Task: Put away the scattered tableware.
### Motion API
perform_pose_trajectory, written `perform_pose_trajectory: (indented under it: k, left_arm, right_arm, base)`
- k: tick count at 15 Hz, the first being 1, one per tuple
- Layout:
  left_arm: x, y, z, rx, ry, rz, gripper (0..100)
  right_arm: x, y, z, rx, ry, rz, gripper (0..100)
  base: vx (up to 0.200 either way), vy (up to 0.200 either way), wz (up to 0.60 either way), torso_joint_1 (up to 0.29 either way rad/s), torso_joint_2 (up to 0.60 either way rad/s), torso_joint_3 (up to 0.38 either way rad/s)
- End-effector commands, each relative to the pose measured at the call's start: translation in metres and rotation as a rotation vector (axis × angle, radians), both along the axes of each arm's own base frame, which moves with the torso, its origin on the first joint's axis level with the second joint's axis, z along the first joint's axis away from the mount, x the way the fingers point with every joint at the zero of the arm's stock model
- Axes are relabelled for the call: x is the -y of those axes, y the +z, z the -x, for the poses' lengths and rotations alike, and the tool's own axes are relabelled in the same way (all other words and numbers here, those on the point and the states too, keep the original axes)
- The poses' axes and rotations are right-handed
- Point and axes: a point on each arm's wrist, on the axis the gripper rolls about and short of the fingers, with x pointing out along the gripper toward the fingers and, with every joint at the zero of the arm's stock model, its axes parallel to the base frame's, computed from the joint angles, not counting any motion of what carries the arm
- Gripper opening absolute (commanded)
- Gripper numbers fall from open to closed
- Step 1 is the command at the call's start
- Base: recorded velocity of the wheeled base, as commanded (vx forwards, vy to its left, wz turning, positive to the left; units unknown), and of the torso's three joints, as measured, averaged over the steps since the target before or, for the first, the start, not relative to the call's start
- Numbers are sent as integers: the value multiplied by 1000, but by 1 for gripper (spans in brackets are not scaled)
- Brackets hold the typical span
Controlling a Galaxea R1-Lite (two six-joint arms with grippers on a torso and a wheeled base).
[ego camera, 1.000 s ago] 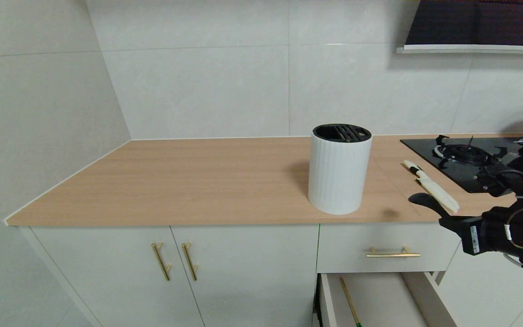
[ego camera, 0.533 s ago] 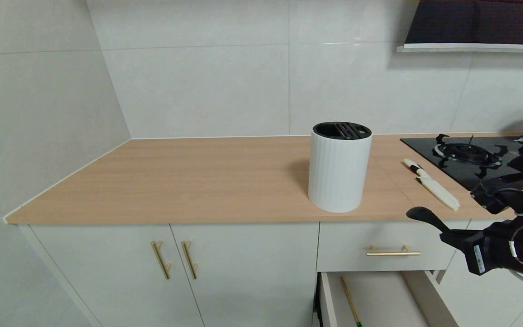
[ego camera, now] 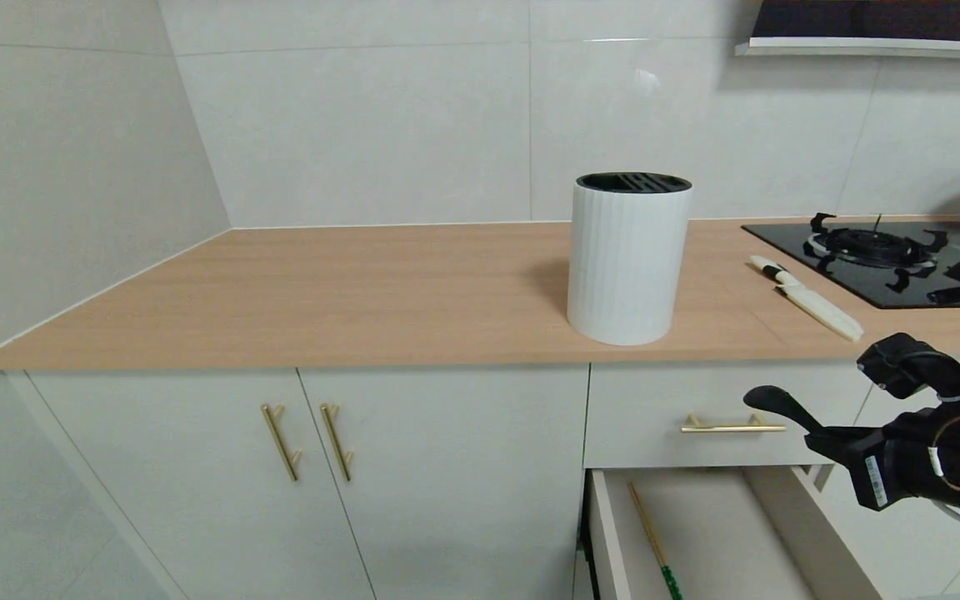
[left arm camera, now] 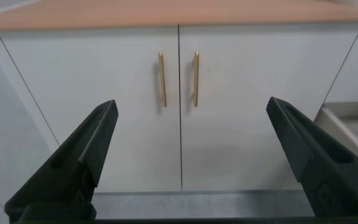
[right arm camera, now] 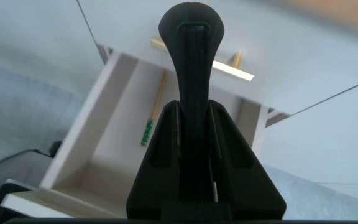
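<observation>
The table (ego camera: 363, 300) carries a white holder (ego camera: 626, 267); a drawer (ego camera: 605, 542) stands open below. The left tool (left arm camera: 191, 109) gapes open. The right tool (ego camera: 770, 397), closed on a black spoon, hangs over the drawer. It is the nearer one to the knife (ego camera: 809, 298), which lies above and beyond it, running far-left to near-right.

A black glass gas hob (ego camera: 905, 279) is sitting flush in the light wooden surface (ego camera: 363, 292) at its right end. Two white cabinet doors (ego camera: 447, 475) with slim gold bar handles (ego camera: 280, 442) are hanging closed beneath, and pale wall tiles (ego camera: 363, 125) are backing it.
</observation>
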Motion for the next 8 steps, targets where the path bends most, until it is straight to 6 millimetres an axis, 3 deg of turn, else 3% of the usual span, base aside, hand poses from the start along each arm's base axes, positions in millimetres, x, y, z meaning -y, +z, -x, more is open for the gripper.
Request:
perform_pose_trajectory:
  k: [1,8]
  left_arm:
    - [0,0,0,0,0,0,100]
    - [0,0,0,0,0,0,100]
  right_arm:
    - [-1,-3,-2,-12,3,2,0]
    - [-2,-11,-5,-43,10,17,0]
  base:
    - [0,0,0,-193,476,290]
    - [0,0,0,-167,462,293]
